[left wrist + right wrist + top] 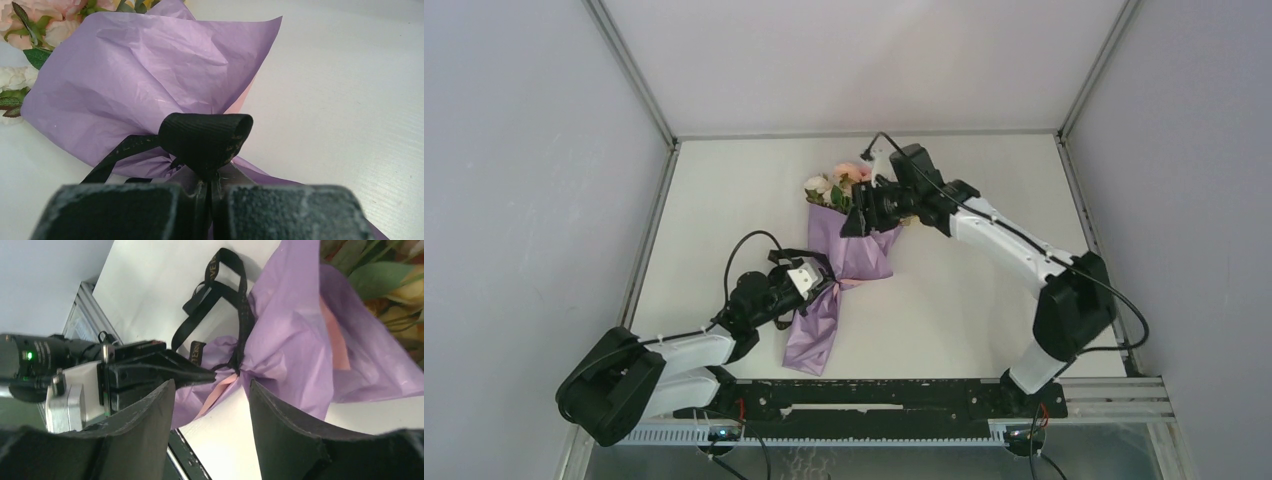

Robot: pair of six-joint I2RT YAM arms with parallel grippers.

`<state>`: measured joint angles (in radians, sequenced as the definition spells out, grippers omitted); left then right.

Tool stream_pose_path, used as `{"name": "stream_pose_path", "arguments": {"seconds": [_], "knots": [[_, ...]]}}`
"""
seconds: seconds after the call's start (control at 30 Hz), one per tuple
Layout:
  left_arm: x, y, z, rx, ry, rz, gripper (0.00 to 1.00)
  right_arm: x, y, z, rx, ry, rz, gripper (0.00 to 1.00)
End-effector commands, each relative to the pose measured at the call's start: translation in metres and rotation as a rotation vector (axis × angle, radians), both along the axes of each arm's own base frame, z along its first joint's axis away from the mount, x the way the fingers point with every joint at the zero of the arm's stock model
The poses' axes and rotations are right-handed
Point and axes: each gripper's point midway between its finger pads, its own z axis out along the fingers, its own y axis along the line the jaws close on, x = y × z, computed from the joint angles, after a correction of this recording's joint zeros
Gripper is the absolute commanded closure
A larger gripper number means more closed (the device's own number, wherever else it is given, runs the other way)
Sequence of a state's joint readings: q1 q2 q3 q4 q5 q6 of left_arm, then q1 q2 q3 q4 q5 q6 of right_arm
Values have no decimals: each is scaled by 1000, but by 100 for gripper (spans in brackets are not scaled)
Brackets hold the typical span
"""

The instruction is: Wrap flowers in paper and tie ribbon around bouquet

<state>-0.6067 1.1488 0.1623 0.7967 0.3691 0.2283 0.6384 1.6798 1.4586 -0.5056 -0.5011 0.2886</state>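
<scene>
A: Where to find the bouquet (pixel 854 250)?

B: Lying mid-desk (pixel 984 300), flowers (pixel 839 183) toward the far edge, tail of lilac paper (pixel 814 335) toward the arm bases. Cinched at the waist with the black ribbon (pixel 205 137).

A: And the hands?

B: Left hand (pixel 212 190) pressed together on a folded loop of that ribbon, just beside the waist. Right hand (pixel 211 387) spread apart over the upper paper, gripping nothing.

A: Any risk from here?

B: Likely a slack tie, judging by loops standing free of the paper. Risks dragging the whole bouquet by pulling from the left alone, with nothing pinning it down. Risks tearing the thin paper with a hard tug, too.

A: Anything shown in one view only?

B: From the right wrist: loose loops and gold lettering on the ribbon, both too small from above. From the left wrist: the pinch itself, close up. From above: both arms at once.
</scene>
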Motion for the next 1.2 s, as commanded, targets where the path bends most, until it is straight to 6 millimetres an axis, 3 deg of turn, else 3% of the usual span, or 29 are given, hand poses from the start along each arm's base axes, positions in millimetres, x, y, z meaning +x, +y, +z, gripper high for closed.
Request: {"name": "stream_pose_path", "arguments": {"seconds": [0.0,0.1,0.23,0.43,0.5,0.63,0.73,0.77,0.8,0.9,0.93,1.03,1.1,1.17], "knots": [[2,-2,7,-17,-22,3,100,-31,26,14,156,-65,81,35],[4,-2,8,-15,-26,9,100,-47,35,-1,138,-34,77,33],[4,-2,7,-13,-22,6,100,-53,47,-16,155,45,67,33],[4,-2,8,-10,-30,8,100,-57,60,-30,169,137,60,46],[4,-2,7,-7,-31,9,100,-60,63,-35,168,159,69,58],[7,-1,8,-5,-32,20,100,-68,60,-41,154,197,98,100],[8,-1,7,3,-15,23,100,-60,45,-41,125,180,83,100],[8,-1,8,4,-13,23,95,-56,39,-41,116,173,71,100],[6,-3,9,3,-15,10,83,-52,34,-41,109,165,61,100],[-4,-11,17,26,-39,-86,35,-48,26,-43,92,146,64,100],[-7,-13,20,50,-52,-124,26,-47,25,-44,90,144,67,100],[-18,-9,24,146,-44,-244,16,-43,22,-44,97,144,72,100],[-28,-2,42,111,1,-369,3,-39,19,-43,99,132,68,100],[-30,9,50,193,19,-438,0,-37,16,-42,97,120,65,100]]}}
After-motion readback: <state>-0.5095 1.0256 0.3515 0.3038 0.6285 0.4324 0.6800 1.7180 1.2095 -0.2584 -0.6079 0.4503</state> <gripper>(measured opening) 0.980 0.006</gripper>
